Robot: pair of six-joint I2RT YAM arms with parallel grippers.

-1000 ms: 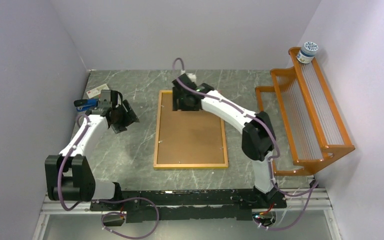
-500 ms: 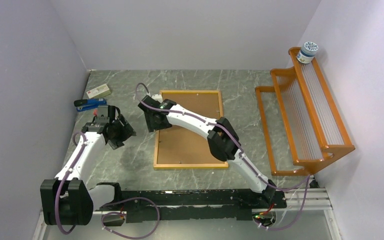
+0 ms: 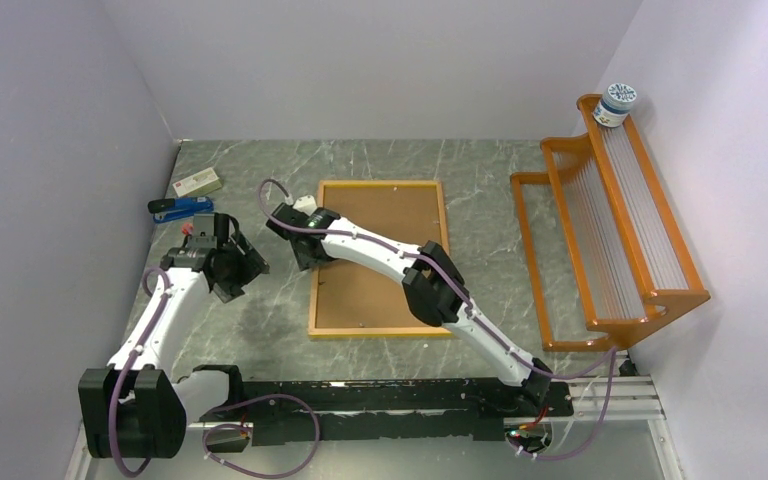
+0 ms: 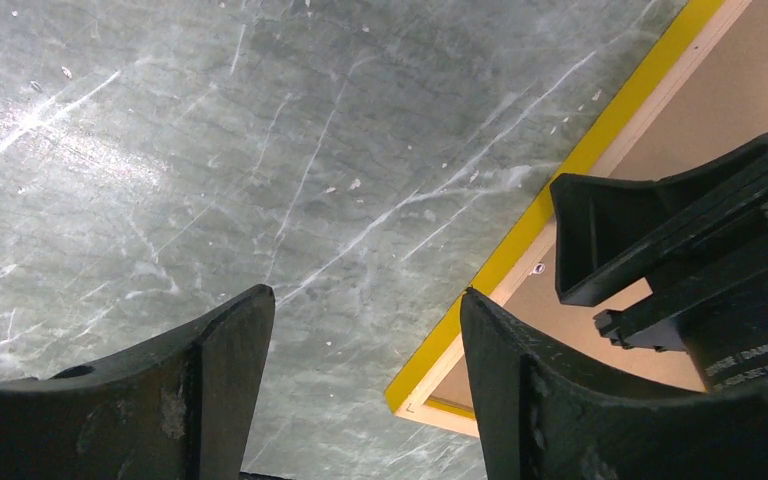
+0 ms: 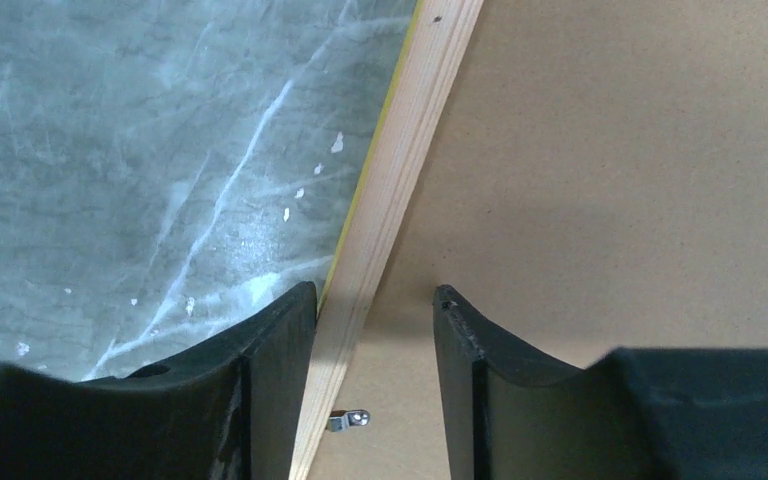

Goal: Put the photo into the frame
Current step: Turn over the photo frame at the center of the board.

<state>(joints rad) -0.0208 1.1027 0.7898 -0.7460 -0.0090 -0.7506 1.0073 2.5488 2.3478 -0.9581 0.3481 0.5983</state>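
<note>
The frame [image 3: 447, 262] lies flat mid-table with its thin yellow-orange border around a brown backing panel [image 3: 385, 225]. The photo is not in view. My right gripper [image 3: 309, 256] is open over the frame's left border; in the right wrist view [image 5: 375, 295] its jaws stand either side of the pale wooden border [image 5: 400, 170], one over the table, one over the panel [image 5: 640, 150]. My left gripper [image 3: 245, 265] is open and empty over bare table left of the frame. The left wrist view [image 4: 365, 300] shows the frame's yellow edge [image 4: 560, 180] and near corner, with the right gripper [image 4: 660, 240] beyond.
A small metal tab [image 5: 348, 420] sits on the panel by the border. A blue stapler [image 3: 178, 208] and a small box [image 3: 197, 183] lie at the far left. An orange slatted rack [image 3: 610, 230] with a jar [image 3: 616, 103] on top stands at the right.
My right gripper has swung from the frame's far end to its left border, then slid a little nearer. My left gripper has drawn nearer and down the table, away from the stapler.
</note>
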